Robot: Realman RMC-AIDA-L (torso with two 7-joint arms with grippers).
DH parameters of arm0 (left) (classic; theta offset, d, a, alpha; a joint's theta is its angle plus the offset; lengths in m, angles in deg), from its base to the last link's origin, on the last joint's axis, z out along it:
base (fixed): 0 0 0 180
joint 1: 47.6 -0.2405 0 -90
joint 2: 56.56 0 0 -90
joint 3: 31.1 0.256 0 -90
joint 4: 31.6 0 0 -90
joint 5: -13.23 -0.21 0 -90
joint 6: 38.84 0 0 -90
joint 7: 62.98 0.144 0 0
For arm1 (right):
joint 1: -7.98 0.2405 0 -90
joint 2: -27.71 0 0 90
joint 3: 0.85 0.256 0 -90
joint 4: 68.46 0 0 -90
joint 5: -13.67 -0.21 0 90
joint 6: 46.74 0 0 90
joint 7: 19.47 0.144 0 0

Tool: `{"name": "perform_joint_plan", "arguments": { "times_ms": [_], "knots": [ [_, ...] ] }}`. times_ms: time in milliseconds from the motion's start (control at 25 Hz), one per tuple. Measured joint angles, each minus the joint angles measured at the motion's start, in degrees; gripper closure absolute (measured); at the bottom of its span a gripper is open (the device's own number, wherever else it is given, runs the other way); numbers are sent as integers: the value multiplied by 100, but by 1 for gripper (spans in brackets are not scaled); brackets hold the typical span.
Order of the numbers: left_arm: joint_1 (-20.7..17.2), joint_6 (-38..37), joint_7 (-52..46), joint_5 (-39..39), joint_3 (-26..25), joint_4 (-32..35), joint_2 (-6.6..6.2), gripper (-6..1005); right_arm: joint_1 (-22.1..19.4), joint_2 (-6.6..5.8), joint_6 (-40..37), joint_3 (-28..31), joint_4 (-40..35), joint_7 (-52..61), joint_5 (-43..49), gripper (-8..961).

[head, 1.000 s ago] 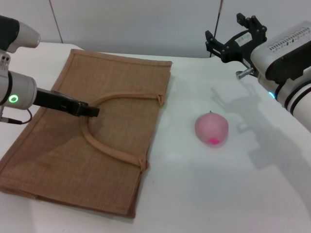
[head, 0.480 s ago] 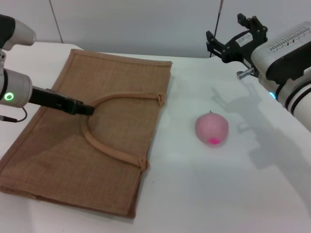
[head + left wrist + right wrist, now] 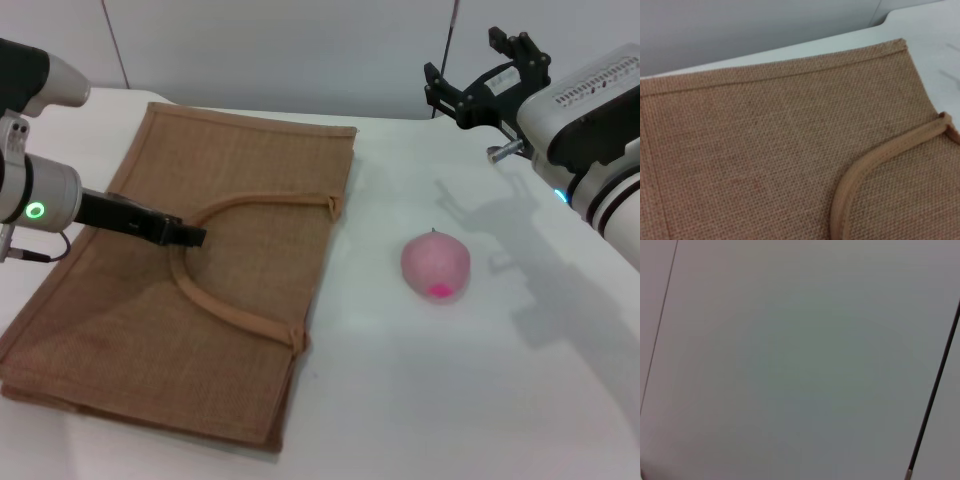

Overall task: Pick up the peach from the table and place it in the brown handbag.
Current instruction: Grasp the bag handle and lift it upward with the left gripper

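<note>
The peach point(image 3: 436, 265), pale pink with a magenta patch, lies on the white table point(image 3: 430, 390) right of centre. To its left the brown handbag point(image 3: 240, 170) lies flat, its arched handle point(image 3: 260, 200) on top. My left gripper point(image 3: 188, 236) reaches in from the left, half open at the bend of that handle. The left wrist view shows the handbag's weave point(image 3: 765, 140) and part of the handle point(image 3: 875, 162). My right gripper point(image 3: 482, 82) hangs open in the air above the table's far right, well behind the peach.
A grey wall point(image 3: 300, 50) stands behind the table's far edge; the right wrist view shows only that wall point(image 3: 790, 360). Bare tabletop surrounds the peach and runs to the front edge.
My left gripper drew back to the left, then came right and slightly lower again at the handle bend. The handbag's near edge shifted a little. The right arm and peach stayed still.
</note>
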Motion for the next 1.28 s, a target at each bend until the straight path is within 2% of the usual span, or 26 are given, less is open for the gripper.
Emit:
{"name": "perform_joint_plan", "arguments": {
  "times_ms": [840, 920, 1280],
  "knots": [
    [61, -91, -78, -158, -12, -86, 2, 555, 5, 0, -10, 16, -28, 0, 0, 71],
    [66, -96, -96, -159, -1, -89, 2, 661, 6, 0, -10, 17, -31, 0, 0, 71],
    [139, -112, -137, -207, 8, -252, -37, 682, 18, 0, -11, 18, -40, 0, 0, 71]
  ]
}}
